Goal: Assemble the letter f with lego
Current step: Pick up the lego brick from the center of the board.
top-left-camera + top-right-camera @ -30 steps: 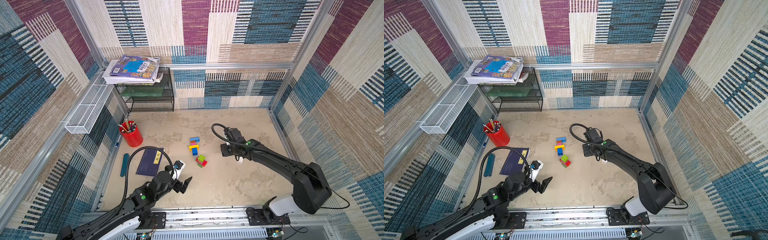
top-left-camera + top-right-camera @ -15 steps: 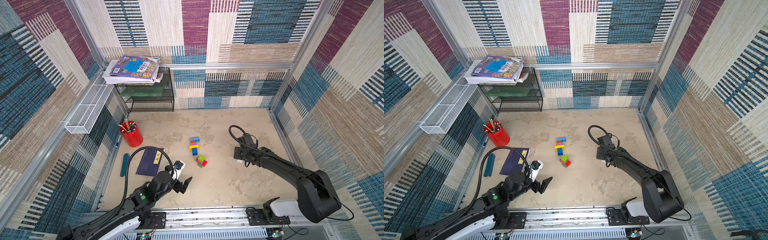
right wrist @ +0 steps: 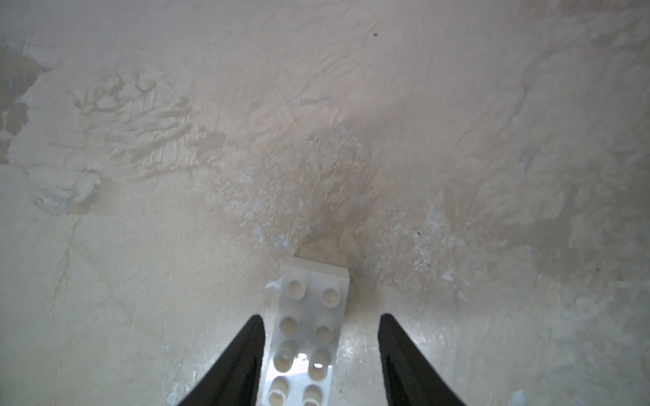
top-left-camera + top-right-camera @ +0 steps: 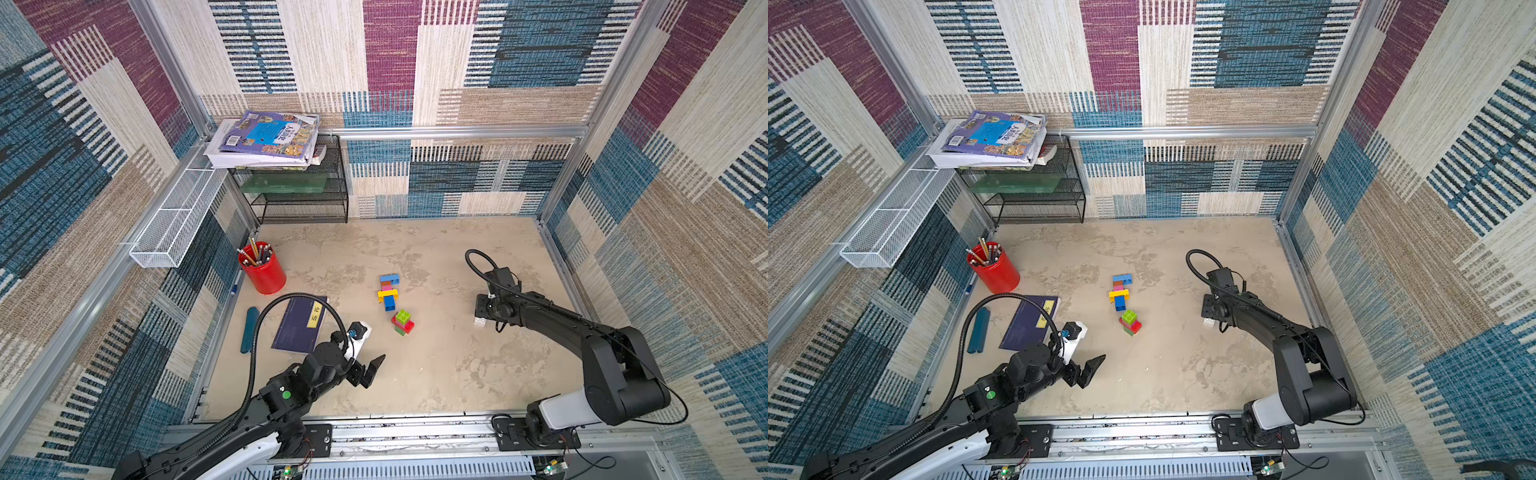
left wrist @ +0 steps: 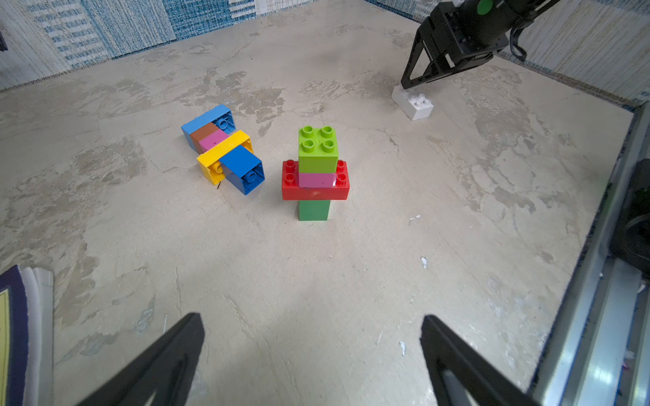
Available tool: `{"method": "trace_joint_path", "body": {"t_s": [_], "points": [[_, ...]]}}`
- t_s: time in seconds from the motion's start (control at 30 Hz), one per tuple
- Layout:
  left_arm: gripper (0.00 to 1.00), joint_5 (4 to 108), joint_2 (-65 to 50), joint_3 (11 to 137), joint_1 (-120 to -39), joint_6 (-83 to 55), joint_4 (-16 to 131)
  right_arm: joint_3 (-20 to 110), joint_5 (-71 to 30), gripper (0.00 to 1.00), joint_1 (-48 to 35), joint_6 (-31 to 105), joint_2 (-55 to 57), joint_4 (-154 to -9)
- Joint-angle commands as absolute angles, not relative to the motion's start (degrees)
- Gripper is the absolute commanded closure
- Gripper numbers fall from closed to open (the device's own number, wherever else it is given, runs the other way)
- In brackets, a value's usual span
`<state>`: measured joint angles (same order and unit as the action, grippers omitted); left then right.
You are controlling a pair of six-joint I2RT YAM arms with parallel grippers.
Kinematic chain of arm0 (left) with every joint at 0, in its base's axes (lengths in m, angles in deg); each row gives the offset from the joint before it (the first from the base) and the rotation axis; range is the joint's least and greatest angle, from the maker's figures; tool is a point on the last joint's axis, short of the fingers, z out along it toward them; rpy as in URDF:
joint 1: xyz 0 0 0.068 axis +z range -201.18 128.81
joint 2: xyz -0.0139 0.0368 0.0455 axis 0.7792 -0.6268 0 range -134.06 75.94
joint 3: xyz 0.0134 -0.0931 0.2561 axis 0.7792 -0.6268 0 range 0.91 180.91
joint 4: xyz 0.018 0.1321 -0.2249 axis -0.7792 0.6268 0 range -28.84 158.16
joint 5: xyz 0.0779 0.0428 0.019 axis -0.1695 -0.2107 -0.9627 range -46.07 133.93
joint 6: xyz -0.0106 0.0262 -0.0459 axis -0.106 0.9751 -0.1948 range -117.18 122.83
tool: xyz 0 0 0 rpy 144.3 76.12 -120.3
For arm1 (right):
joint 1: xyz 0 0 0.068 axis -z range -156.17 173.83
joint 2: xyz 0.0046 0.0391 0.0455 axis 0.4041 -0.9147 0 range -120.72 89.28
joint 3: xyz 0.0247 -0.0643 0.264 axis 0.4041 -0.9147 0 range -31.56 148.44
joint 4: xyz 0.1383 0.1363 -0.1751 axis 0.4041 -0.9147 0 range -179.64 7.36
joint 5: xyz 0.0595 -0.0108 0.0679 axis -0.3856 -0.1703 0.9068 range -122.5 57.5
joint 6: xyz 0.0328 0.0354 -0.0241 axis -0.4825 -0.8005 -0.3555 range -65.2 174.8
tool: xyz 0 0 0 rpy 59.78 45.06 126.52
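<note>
Your right gripper (image 3: 320,316), jaws apart, straddles the white brick (image 3: 313,291) lying studs-up on the table (image 3: 140,175), well apart from the lying stack (image 5: 221,147) and the upright stack (image 5: 316,175); one finger (image 3: 246,358) sits nearer, so closing may twist the brick loose, while your left gripper (image 5: 312,315) gapes empty.

In both top views the right gripper (image 4: 484,311) covers most of the white brick (image 4: 479,321); only a corner shows. From the right wrist, the brick's end and the fingers (image 3: 242,355) run off the picture's edge, so contact between them cannot be told. From the left wrist, the book (image 5: 14,334) on the left is cut off, and the red brick (image 5: 315,188) hides the top of the green brick (image 5: 314,210). The pencils (image 4: 254,254) in the cup (image 4: 266,278) are too small to count.
</note>
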<state>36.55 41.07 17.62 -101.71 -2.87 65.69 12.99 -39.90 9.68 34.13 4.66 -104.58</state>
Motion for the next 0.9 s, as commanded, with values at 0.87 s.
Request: {"method": "trace_joint_path", "body": {"t_s": [0.87], "points": [[0.01,36.26,40.26,17.88,-101.72,-2.27,65.55,16.6,-36.26,0.57,9.82,37.58,-2.31,-102.42]]}}
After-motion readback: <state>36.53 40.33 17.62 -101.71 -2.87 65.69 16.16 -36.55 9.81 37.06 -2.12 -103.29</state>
